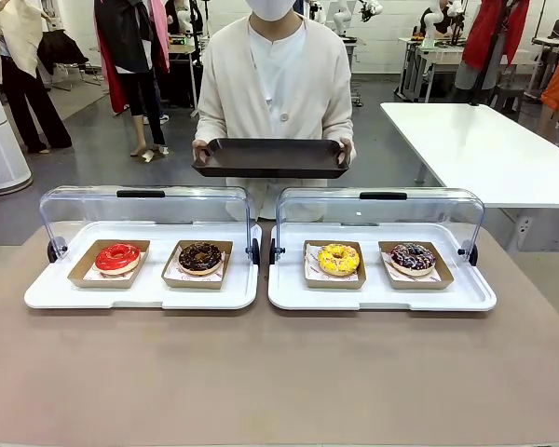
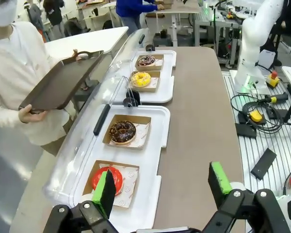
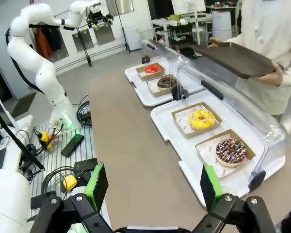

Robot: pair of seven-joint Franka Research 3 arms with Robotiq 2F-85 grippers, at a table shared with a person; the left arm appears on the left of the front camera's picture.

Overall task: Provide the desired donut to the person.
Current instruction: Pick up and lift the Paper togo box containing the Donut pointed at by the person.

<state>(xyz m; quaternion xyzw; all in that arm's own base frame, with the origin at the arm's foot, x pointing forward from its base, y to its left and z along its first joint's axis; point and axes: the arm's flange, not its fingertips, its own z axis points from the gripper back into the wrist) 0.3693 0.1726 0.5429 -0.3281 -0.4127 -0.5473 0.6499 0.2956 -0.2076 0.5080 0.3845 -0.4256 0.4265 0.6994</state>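
Donuts [image 1: 200, 257] lie four in a row in card trays on the table [image 1: 261, 372], from the red donut [image 1: 117, 257] to the sprinkled donut [image 1: 413, 257], with the clear lids raised. The left pincer [image 2: 162, 187] and right pincer [image 3: 153, 187] hang released, grasping nothing. The person [image 1: 275, 84] holds out a dark tray [image 1: 270, 158] without pointing. No pick has begun, and the next move likely needs a choice signalled first.

We've got four donuts in tan card boats [image 1: 82, 272]. On the left white tray [image 1: 37, 293]: red donut [image 1: 117, 257] at its left end, chocolate donut [image 1: 200, 256] with pale flecks at its right. On the right white tray [image 1: 475, 296]: yellow donut [image 1: 339, 259], then dark donut [image 1: 413, 257] with multicolour sprinkles. Clear lids [image 1: 149, 212], black handles [image 1: 140, 194]. Table [image 1: 279, 372] grey-brown. Person [image 1: 279, 84] in cream, serving tray [image 1: 270, 158] dark brown. The left gripper [image 2: 161, 167] and right gripper [image 3: 153, 167]: black, green pads [image 2: 218, 178].
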